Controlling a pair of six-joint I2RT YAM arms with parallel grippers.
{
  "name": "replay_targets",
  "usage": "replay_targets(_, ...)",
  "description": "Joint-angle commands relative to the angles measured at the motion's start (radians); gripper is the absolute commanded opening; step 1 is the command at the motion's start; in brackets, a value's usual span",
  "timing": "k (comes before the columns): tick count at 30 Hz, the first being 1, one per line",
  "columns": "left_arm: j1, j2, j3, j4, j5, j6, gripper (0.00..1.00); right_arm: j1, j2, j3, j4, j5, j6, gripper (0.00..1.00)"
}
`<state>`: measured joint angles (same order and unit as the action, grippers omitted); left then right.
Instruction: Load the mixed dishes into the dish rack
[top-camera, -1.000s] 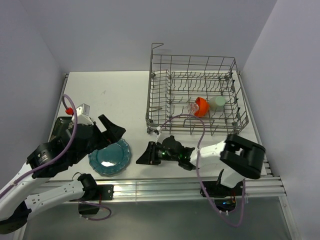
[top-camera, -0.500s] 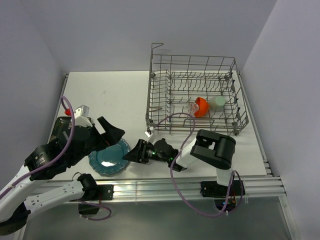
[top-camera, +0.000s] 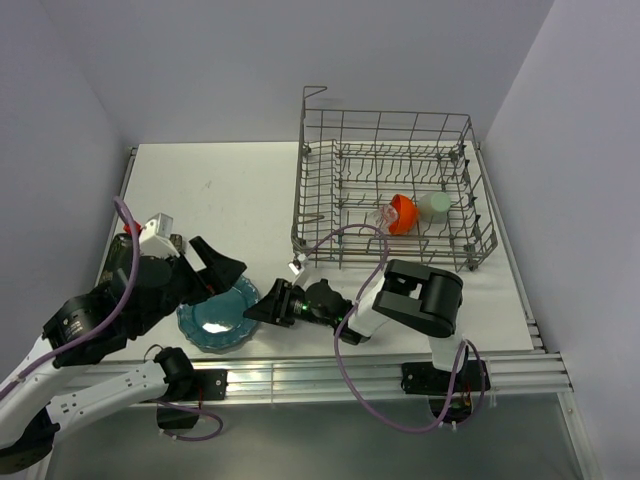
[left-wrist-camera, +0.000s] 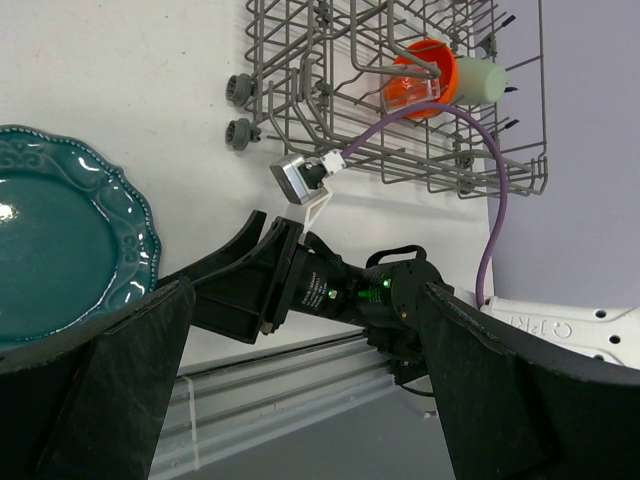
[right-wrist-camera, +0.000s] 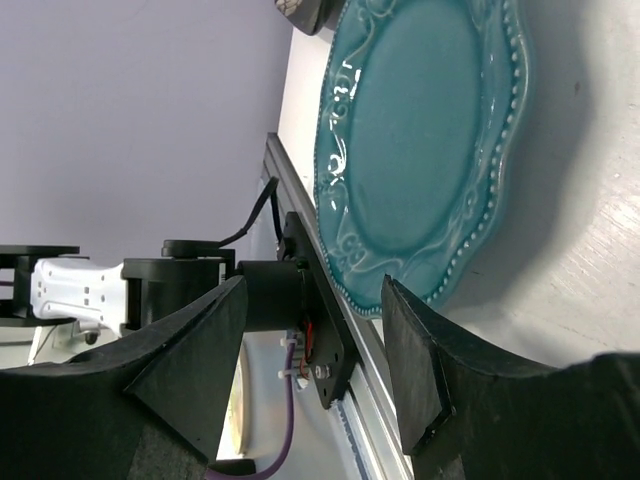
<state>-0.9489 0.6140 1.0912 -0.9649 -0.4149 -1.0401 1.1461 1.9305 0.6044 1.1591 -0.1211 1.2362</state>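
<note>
Lying flat on the white table (top-camera: 230, 190), outside the grey metal wire dish rack (top-camera: 388, 150), the teal scalloped round plate (top-camera: 219, 314) is sitting between both grippers. The right gripper (top-camera: 259, 304) is pointing at its rim, fingers spread; the left gripper (top-camera: 222, 277) is hovering well above it, fingers likewise spread.

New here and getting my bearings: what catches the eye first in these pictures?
A teal scalloped plate lies flat at front left, with the open left hand and open right hand on either side. Far right, the grey dish rack holds an orange-red bowl and a pale green cup.
</note>
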Motion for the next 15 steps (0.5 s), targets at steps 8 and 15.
replay_targets(8, -0.004, -0.002, -0.013, 0.035, 0.018, 0.02, 0.99, 0.017, 0.033, -0.015, -0.242, 0.081, 0.075, 0.62)
replay_targets(15, -0.004, -0.01, -0.019, 0.035, 0.013, 0.015, 0.99, 0.015, 0.056, 0.0, -0.299, 0.1, 0.072, 0.61)
